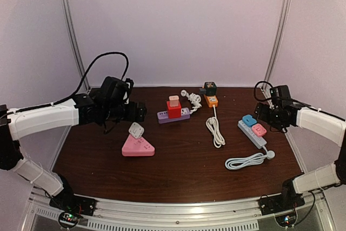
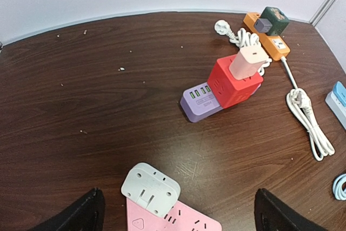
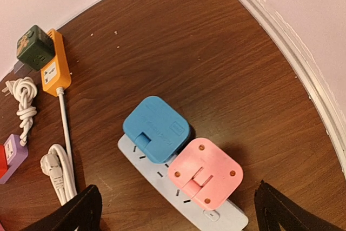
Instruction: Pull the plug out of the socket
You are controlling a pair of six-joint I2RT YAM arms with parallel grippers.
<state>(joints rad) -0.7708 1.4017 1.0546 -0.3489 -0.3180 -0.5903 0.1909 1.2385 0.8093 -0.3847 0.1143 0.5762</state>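
We hold our left claw (image 2: 179, 216) above the white plug (image 2: 150, 186), fingers apart, seemingly to straddle it; that plug sits at the far edge of the pink triangular socket (image 1: 138, 147), on the left of the surface (image 1: 178, 171); our right claw (image 3: 178, 213), fingers apart too, hangs over the grey strip (image 3: 157, 174), which carries a blue plug (image 3: 157, 129) and a pink plug (image 3: 205, 173); neither claw grips anything.
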